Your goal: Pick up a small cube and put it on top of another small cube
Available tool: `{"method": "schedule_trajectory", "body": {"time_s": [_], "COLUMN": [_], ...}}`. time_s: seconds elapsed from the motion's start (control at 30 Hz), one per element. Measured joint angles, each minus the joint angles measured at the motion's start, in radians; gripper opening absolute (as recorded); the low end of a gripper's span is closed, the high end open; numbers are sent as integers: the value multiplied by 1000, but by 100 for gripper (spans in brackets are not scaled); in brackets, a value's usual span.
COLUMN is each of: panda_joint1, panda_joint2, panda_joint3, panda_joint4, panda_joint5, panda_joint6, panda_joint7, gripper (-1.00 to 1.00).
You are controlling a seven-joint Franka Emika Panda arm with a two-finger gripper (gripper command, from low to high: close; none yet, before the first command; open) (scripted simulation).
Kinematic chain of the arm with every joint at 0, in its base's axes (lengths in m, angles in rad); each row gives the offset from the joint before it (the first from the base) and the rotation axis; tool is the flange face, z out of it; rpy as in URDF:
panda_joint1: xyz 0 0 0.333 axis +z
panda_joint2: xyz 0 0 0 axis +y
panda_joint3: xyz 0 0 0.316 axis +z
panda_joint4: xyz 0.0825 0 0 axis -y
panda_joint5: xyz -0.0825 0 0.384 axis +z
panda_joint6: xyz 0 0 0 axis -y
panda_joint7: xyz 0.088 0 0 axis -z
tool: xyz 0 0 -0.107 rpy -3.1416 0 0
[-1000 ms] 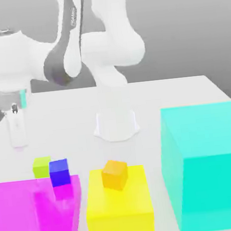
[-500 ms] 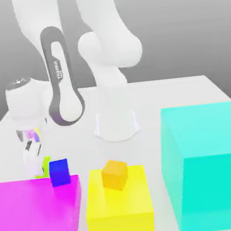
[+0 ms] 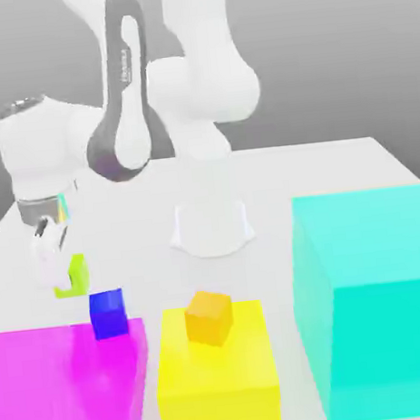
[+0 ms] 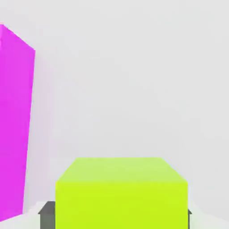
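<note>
A white table [image 3: 337,168] stands before a plain grey backdrop [image 3: 342,45], under soft and even light.

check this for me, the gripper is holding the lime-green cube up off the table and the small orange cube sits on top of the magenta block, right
Not quite. The gripper does hold the lime-green cube off the table, but the small orange cube sits on the yellow block, not the magenta block. The exterior view shows this.

simulated lab bench | plain white table [image 3: 336,159] | flat grey backdrop | untextured big colour blocks [image 3: 378,296]
</note>
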Motion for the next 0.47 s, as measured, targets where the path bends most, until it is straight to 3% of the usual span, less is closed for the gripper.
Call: {"method": "schedule_trajectory", "body": {"time_s": [0.2,0.37,0.4,0.47], "panda_joint1": [115,121,120,120], "panda_joint2": [-151,-9,10,10], "panda_joint3": [110,130,131,131], "panda_joint4": [78,57,53,53], "panda_joint5": [57,49,47,47], "panda_joint6": [-228,-65,-43,-43], "panda_joint7": [98,120,122,122], "gripper": [-100,-100,100,100]}}
